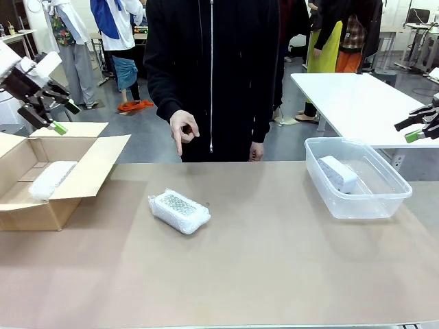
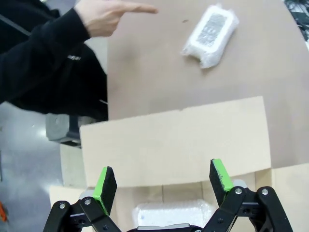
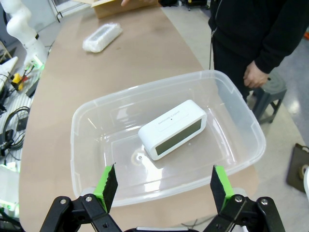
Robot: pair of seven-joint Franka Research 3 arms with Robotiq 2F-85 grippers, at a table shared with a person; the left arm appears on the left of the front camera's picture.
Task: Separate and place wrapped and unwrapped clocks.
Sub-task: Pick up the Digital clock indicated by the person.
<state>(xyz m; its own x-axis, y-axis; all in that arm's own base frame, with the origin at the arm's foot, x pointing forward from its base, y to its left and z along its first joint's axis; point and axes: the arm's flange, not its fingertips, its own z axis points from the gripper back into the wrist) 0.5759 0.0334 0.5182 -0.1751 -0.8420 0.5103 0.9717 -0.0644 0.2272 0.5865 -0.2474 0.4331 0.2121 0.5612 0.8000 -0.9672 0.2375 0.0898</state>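
- Bubble-wrapped clock [image 1: 180,210] lying flat near middle of brown tabletop [image 1: 274,274], apart from both containers; also seen in left wrist view [image 2: 211,33] and right wrist view [image 3: 102,37].
- Second wrapped clock [image 1: 51,179] resting inside open cardboard box [image 1: 82,175] at left edge of tabletop; glimpsed in left wrist view [image 2: 174,212] between the flaps.
- Bare white clock [image 1: 337,173] lying in clear plastic bin [image 1: 384,199] at right; in right wrist view [image 3: 173,129] lying tilted on bin floor, display facing sideways.
- Left gripper [image 1: 63,116] hovering above box, jaws spread, holding nothing.
- Right gripper [image 1: 420,128] raised above bin's far right side, jaws spread, empty.
- Person's hand [image 1: 184,129] pointing down toward tabletop, above and behind the middle wrapped clock.
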